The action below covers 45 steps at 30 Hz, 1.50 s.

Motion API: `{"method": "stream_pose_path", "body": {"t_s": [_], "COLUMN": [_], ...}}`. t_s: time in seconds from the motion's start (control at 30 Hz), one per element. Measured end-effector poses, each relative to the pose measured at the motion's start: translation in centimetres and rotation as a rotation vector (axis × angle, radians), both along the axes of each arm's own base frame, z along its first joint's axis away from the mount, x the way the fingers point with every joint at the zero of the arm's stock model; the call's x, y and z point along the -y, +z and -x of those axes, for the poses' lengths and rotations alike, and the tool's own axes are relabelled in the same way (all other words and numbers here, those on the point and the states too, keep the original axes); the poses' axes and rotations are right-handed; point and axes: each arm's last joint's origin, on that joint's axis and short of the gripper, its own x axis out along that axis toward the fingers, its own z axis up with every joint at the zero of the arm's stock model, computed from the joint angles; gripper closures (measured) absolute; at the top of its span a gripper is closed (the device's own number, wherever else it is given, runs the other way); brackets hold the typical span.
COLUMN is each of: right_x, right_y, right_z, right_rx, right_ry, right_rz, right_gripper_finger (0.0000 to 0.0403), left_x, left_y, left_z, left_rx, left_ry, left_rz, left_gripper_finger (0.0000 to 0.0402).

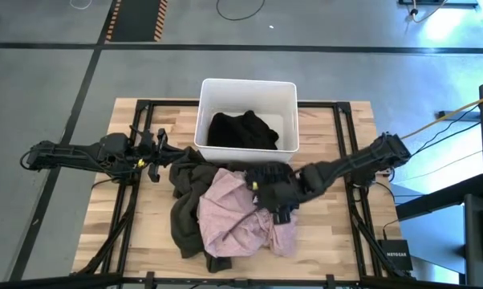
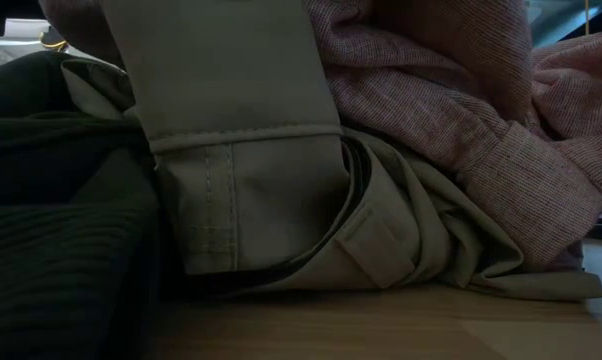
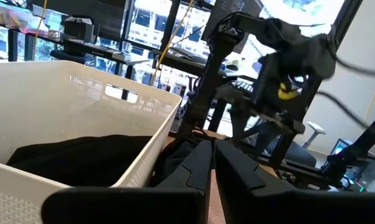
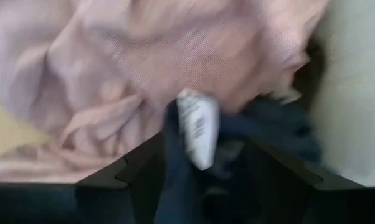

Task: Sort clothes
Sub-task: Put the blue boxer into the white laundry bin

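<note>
The clothes lie in a pile at the table's middle. A pale pink shirt (image 1: pixel 229 213) lies on top, a large olive-grey garment (image 1: pixel 185 213) at its left and a dark piece (image 1: pixel 219 262) at the near edge. A black garment (image 1: pixel 241 130) lies inside the white bin (image 1: pixel 248 90). My right gripper (image 1: pixel 280 210) hangs open over the pink shirt's right edge, pointing steeply down. In its wrist view a dark blue-grey fabric (image 4: pixel 268 130) with a white label (image 4: pixel 199 127) shows between its fingers, beside the pink shirt (image 4: pixel 144 62). My left gripper (image 1: pixel 156 160) waits shut and level left of the pile.
The bin stands at the table's far middle, its wall (image 3: pixel 113 106) close by my left gripper (image 3: pixel 211 168). In the low view the olive-grey garment (image 2: pixel 251 200) and the pink shirt (image 2: pixel 461 90) fill the picture. Bare wood (image 1: pixel 338 241) shows right of the pile.
</note>
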Motion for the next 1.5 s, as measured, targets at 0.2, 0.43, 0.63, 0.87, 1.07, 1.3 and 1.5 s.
{"method": "stream_pose_path", "body": {"t_s": [0.2, 0.43, 0.63, 0.87, 1.07, 1.3, 1.5], "right_x": [-1.6, -1.4, -1.2, -1.3, -1.3, -1.1, -0.4], "right_y": [-1.9, -4.3, -5.6, -6.2, -6.2, -6.2, -6.2], "right_z": [1.4, 2.3, 2.3, 2.0, 2.1, 2.0, 1.5], "right_rx": [-0.043, -0.107, -0.084, -0.045, -0.049, -0.052, -0.029], "right_ry": [-0.017, -0.028, -0.046, -0.040, -0.036, -0.025, -0.058], "right_rz": [0.069, 0.127, 0.167, 0.153, 0.154, 0.162, 0.192], "right_gripper_finger": [0.0178, 0.0178, 0.0178, 0.0208, 0.0263, 0.0307, 0.0381], "left_x": [0.0, 0.0, 0.0, 0.0, 0.0, 0.0, -0.1], "left_y": [0.0, 0.0, 0.0, 0.2, 0.3, 0.3, 0.3], "left_z": [0.0, 0.0, 0.0, 0.0, 0.0, 0.0, 0.0], "left_rx": [0.001, 0.002, 0.002, 0.013, 0.019, 0.017, 0.031], "left_ry": [0.000, 0.000, 0.000, 0.004, 0.014, 0.009, 0.023], "left_rz": [-0.004, 0.000, 0.001, -0.048, -0.177, -0.122, -0.045], "left_gripper_finger": [0.0386, 0.0386, 0.0386, 0.0386, 0.0386, 0.0386, 0.0386]}}
